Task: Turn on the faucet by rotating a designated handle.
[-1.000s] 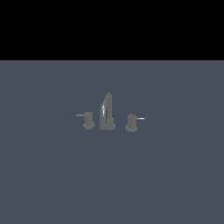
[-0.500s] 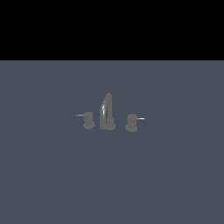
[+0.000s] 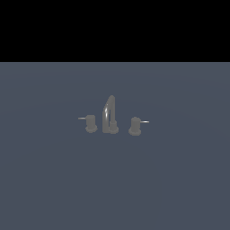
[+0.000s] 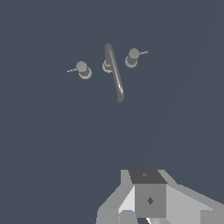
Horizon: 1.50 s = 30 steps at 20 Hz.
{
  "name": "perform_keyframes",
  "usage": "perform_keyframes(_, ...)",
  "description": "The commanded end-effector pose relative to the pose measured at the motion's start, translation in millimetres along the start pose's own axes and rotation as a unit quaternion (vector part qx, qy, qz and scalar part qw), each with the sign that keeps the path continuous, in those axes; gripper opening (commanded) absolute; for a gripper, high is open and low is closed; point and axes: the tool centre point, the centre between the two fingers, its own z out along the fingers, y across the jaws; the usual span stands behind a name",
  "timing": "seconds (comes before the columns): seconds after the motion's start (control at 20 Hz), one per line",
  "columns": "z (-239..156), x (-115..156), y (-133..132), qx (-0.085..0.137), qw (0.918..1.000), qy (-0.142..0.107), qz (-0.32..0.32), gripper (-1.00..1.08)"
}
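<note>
Gripper: the grey-and-white boxy gripper (image 4: 151,205) shows only as its body in the wrist view; fingertips out of frame, so I cannot tell whether they are apart or together.
Arm pose: held high over the floor, well apart from the fixture; not visible in the exterior view.
Change: nothing has shifted in the exterior view since the earlier frames.
Faucet: small dull grey-brown metal faucet (image 3: 109,116) with tall arched spout, on the slate-blue floor (image 3: 54,179).
Handle: stubby grey cylinder knob with dull-grey pin (image 3: 90,123), on the exterior view's left of the spout, pin pointing away from it.
Twin: matching knob with whitish pin (image 3: 135,126), on the spout's other side.
</note>
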Motion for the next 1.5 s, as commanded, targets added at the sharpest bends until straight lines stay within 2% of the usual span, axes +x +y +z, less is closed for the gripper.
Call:
perform_keyframes(0.0,14,3,-12,0.0,0.9996,-0.001,0.027,-1.0)
perform_keyframes(0.3,45,14,-39,0.001,0.9961,-0.003,0.088,-1.0)
perform_keyframes(0.65,81,30,-68,0.001,0.9875,-0.006,0.158,-1.0)
perform_keyframes(1.0,115,49,-94,0.002,0.9749,-0.009,0.222,-1.0)
perform_keyframes(1.45,155,75,-119,0.003,0.9548,-0.012,0.297,-1.0)
